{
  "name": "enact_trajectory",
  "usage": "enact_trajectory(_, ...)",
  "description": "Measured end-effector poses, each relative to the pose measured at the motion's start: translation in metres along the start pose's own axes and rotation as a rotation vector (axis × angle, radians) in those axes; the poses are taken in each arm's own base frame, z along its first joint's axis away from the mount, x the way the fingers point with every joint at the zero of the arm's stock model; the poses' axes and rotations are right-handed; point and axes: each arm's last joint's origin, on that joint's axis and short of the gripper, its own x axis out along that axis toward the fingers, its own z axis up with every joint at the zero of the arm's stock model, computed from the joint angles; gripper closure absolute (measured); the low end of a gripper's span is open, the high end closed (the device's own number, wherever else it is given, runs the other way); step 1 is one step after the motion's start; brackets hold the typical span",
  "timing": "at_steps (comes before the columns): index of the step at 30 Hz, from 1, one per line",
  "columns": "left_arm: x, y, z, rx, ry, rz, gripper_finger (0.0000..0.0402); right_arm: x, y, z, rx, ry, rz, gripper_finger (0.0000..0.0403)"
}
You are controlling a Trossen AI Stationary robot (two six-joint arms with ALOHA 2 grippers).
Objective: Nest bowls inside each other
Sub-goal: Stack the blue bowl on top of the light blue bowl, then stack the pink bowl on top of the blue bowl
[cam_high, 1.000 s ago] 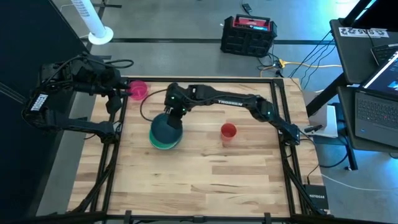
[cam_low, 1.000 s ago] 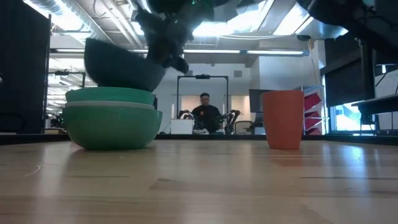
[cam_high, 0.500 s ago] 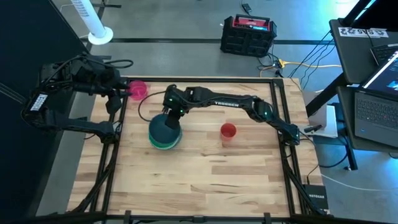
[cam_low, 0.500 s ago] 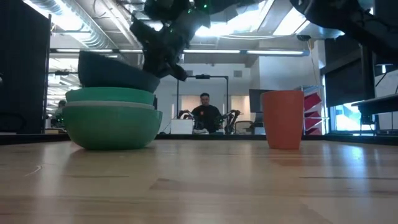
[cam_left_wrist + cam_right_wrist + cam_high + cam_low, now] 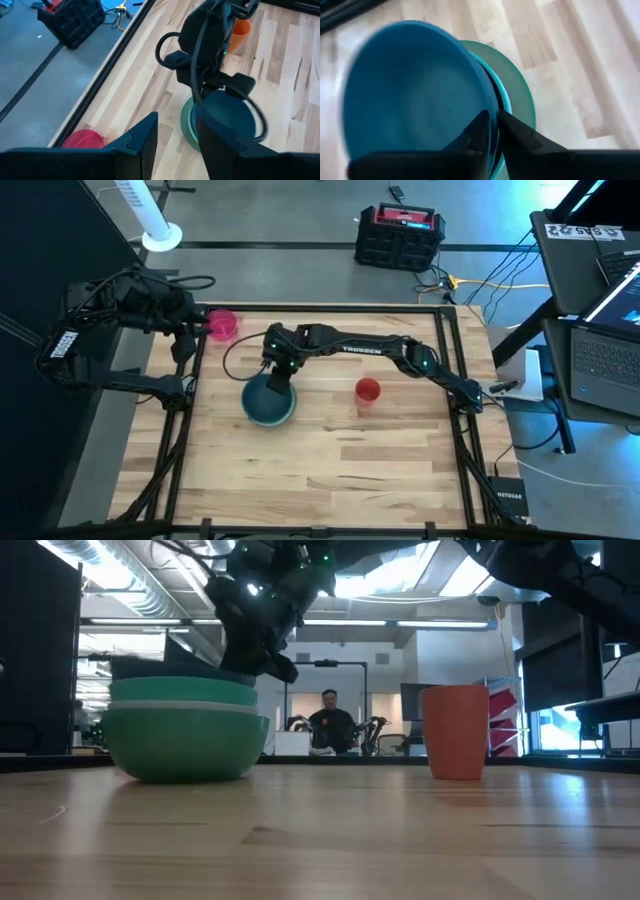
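Note:
A dark blue bowl [image 5: 268, 402] sits in a stack of a teal bowl [image 5: 506, 102] and a pale green bowl [image 5: 522, 92] at the table's middle left. In the low view only the blue bowl's rim [image 5: 150, 664] shows above the stack. My right gripper [image 5: 492, 120] reaches down to the far side of that rim and is starting to open on it. My left gripper [image 5: 177, 135] hangs open above the table's far left corner, close to a magenta cup [image 5: 222, 325] that stands on the table there. My right gripper has the dark blue bowl's rim [image 5: 490, 106] on its far side, one finger [image 5: 479, 131] inside the bowl and the other [image 5: 517, 134] outside. The fingers slant down from the far right. The bowl rests nested in the teal bowl.
An orange-red cup [image 5: 367, 391] stands upright to the right of the stack. Black frame rails [image 5: 455, 370] run along the table's edges. The near half of the wooden table [image 5: 330, 470] holds nothing. A person [image 5: 330, 720] sits in the room beyond.
My right gripper has gone down with the dark blue bowl. The bowl was tilted above the stack; now it has sunk into the teal bowl, and only its rim shows.

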Motion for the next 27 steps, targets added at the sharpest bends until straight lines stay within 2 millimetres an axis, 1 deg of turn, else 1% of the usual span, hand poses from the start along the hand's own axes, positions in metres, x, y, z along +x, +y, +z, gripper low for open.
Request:
enact_trajectory(3,0.0,0.0,0.0,0.0,0.0,0.0,0.0284,-0.001,0.0,0.0,0.02,0.004,0.008,0.0338)
enact_trajectory(17,0.003,0.0,-0.003,0.055,0.068,-0.003,0.0284,-0.048,0.016,0.014,-0.049,-0.099,0.031,0.0272)
enact_trajectory(20,0.007,-0.001,-0.002,0.072,0.089,-0.004,0.0284,-0.082,0.03,0.017,-0.114,-0.165,0.007,0.0272)
enact_trajectory(23,0.021,-0.002,0.002,0.093,0.135,-0.01,0.0284,-0.13,0.056,0.017,-0.209,-0.278,-0.061,0.0272)
enact_trajectory(25,0.036,-0.003,0.004,0.112,0.185,-0.015,0.0284,-0.171,0.078,0.013,-0.278,-0.377,-0.108,0.0272)
enact_trajectory(27,0.056,-0.002,0.004,0.115,0.264,0.004,0.0284,-0.217,0.101,0.004,-0.331,-0.486,-0.169,0.0272)
